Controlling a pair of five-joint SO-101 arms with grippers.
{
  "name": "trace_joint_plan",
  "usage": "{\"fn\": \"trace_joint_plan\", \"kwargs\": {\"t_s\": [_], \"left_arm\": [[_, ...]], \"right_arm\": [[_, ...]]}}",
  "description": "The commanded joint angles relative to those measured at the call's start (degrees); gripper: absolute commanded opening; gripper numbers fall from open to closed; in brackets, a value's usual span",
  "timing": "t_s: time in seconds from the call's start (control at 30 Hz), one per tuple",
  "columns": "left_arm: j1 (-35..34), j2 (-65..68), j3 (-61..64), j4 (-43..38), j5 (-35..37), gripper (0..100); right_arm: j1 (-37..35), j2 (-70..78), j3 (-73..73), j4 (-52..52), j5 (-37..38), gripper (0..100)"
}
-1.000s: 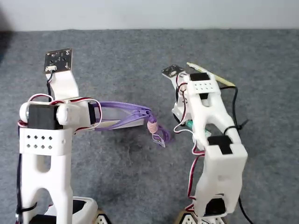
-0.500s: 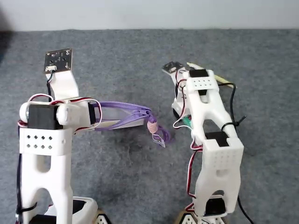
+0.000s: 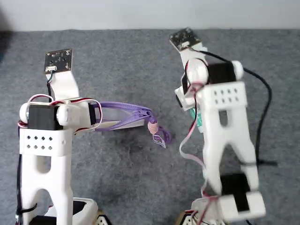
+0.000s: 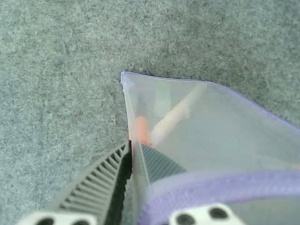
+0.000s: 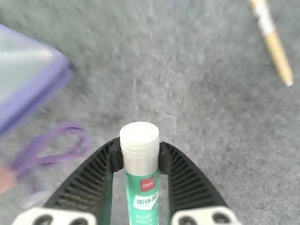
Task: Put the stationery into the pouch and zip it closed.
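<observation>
The glue stick (image 5: 139, 140) is clamped cap-forward in my right gripper (image 5: 139, 152), above the tabletop (image 5: 201, 108) and near the pouch (image 5: 23, 61). The pouch's mouth looks slack and narrow. If I come in off-line, the cap could snag the purple zipper edge, shoving the pouch aside or twisting the stick out of my grip. My left gripper (image 4: 131, 152) pinches the pouch's corner, and a hard push might tear it loose. My right arm stands tall, wrist pitched down.
</observation>
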Motion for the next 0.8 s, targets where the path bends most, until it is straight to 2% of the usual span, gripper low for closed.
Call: {"fn": "trace_joint_plan", "kwargs": {"t_s": [0.0,0.27,0.57,0.77], "left_arm": [[0.0,0.18,-1.27,0.62,0.44,1],[0.0,0.35,-1.27,0.62,0.44,1],[0.0,0.09,-1.27,0.79,0.44,1],[-0.09,0.26,-1.27,0.79,0.44,1]], "right_arm": [[-5.58,-12.09,-2.11,1.89,-7.03,0.8],[-20.09,-27.47,-2.11,-4.35,-18.11,0.8],[-28.0,-34.33,-2.11,-22.99,-22.59,0.8],[-29.32,-35.21,-0.88,-22.55,-24.44,0.8]]}}
